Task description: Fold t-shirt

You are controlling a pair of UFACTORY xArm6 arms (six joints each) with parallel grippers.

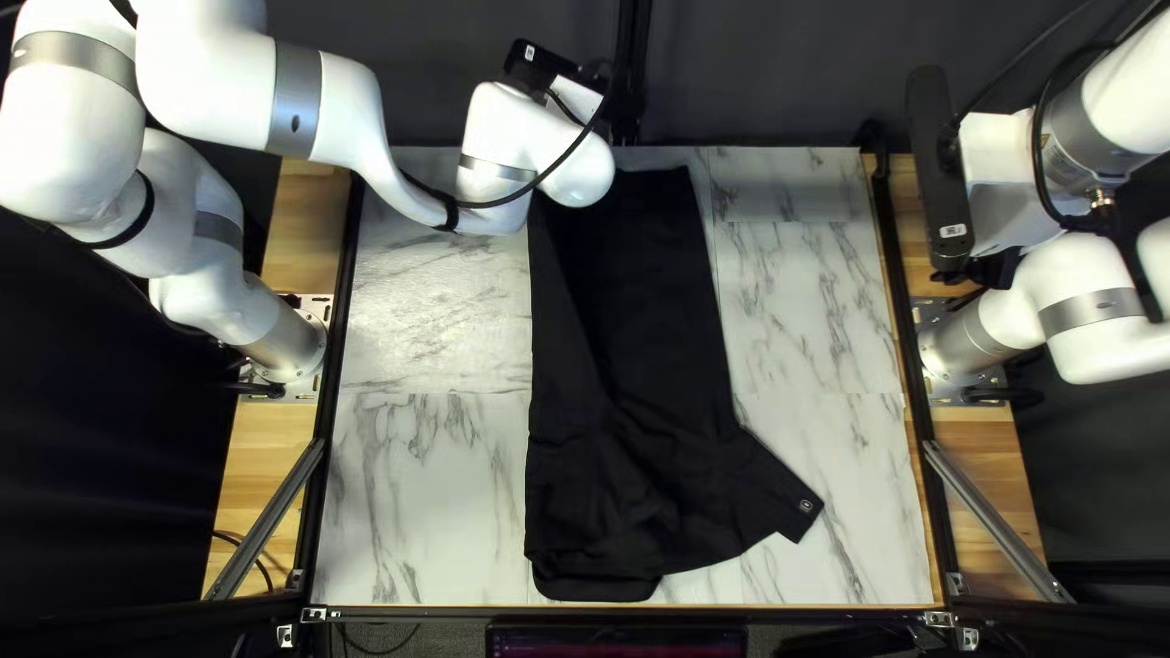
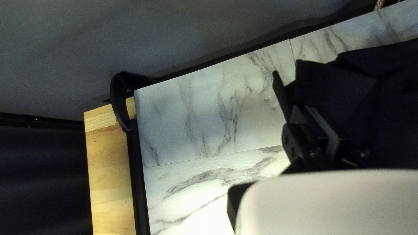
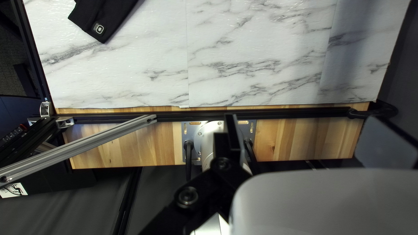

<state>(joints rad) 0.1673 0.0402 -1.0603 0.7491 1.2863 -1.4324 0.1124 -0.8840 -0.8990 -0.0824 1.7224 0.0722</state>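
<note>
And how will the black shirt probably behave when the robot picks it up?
The shirt will probably be floppy, because its cloth bends into soft creases. It is likely light for its size, since it lies quite flat on the table. The part with the small pale mark sticks out, so it may hang loosely.

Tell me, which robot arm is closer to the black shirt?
Left. In the top left view, the left arm reaches over the far end of the black shirt; the right arm is away from it, around the right edge of the table.
</note>
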